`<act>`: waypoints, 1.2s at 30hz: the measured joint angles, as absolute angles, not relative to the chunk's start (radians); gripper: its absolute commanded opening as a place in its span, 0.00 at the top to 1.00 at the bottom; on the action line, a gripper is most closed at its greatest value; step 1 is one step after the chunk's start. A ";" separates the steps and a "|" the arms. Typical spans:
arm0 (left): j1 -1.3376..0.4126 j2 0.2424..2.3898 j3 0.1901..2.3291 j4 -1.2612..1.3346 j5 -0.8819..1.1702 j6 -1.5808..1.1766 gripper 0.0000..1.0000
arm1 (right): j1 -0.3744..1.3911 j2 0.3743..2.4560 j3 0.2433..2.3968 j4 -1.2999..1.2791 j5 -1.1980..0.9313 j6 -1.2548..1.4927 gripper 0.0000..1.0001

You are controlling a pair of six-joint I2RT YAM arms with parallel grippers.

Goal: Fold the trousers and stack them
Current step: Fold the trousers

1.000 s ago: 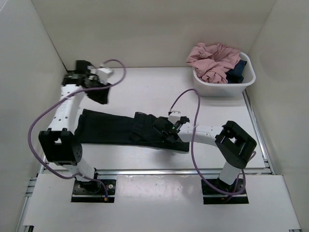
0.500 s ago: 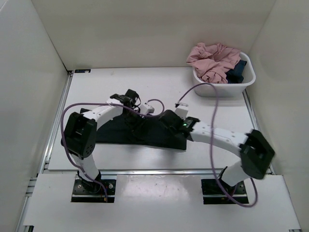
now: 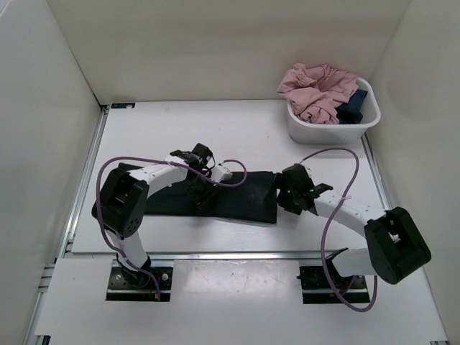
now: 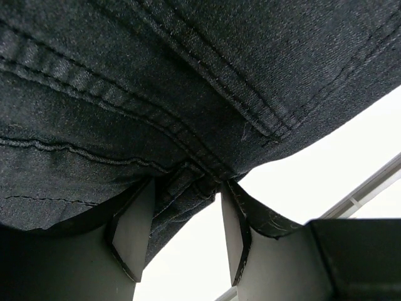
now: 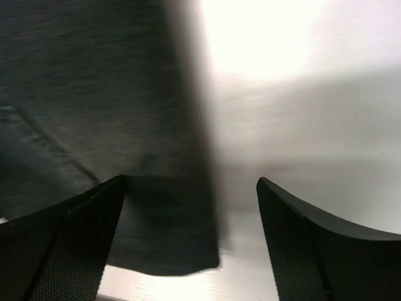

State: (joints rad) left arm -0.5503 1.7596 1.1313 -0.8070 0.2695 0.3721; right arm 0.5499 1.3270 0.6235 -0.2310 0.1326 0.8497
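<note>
**K:** Top view first. Where is everything?

**M:** The long, black, soft-fabric trousers (image 3: 248, 201) lie on the white table (image 3: 237, 133) as one narrow band in front of both arms. The long axis runs left to right, nearly parallel to the near edge. The right end is square. The left end is partly hidden by the left arm. Which end is the waist cannot be told from here. The left gripper (image 3: 195, 192) is down on the middle of the band. The right gripper (image 3: 284, 198) is just beside the right end. A white plastic tub (image 3: 363, 128) in the far right corner holds crumpled pink cloth (image 3: 316, 90) and a small dark blue garment (image 3: 353, 108).

**K:** Left wrist view?

**M:** The left gripper (image 4: 182, 213) has its jaws partly closed. A bunched, stitched seam of the trousers (image 4: 188, 75) sits between the pads, which reads as a pinch on the cloth. Bare white shows below the fabric.

**K:** Right wrist view?

**M:** The right gripper (image 5: 189, 182) has its jaws wide, with the trousers' edge between them, not yet gripped. The cloth lies under one finger, and there is bare table under the other.

**K:** Progress?

**M:** This is a judgement only. The lengthwise fold looks done, with one leg over the other. The crosswise folds to shorten the band are left, and the stacking is not yet done.
</note>
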 measured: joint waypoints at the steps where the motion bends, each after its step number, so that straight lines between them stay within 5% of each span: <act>1: -0.550 1.760 1.131 -0.807 0.270 0.372 0.42 | 0.550 1.333 0.617 -0.194 0.110 0.844 0.17; 6: -0.550 1.758 1.130 -0.805 0.269 0.372 0.42 | 0.549 1.390 0.590 -0.047 0.017 0.851 0.40; 10: -0.550 1.755 1.127 -0.801 0.269 0.372 0.39 | 0.537 1.462 0.591 0.023 -0.052 0.873 1.00; 18: -0.546 1.684 1.160 -0.848 0.323 0.420 0.23 | 0.443 1.298 0.629 -0.242 -0.010 0.885 1.00; 27: -0.424 1.581 1.289 -0.920 0.376 0.458 0.21 | 0.354 1.199 1.177 -0.926 0.262 0.641 1.00; 36: -0.414 1.772 1.292 -0.915 0.326 0.401 0.21 | 0.388 1.359 1.577 -1.292 0.457 0.533 1.00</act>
State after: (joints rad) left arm -0.4145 1.7718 1.2922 -0.9146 0.3260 0.4007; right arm 0.3882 1.3586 1.5768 -1.2922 0.4572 0.5331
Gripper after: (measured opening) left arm 0.787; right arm 0.124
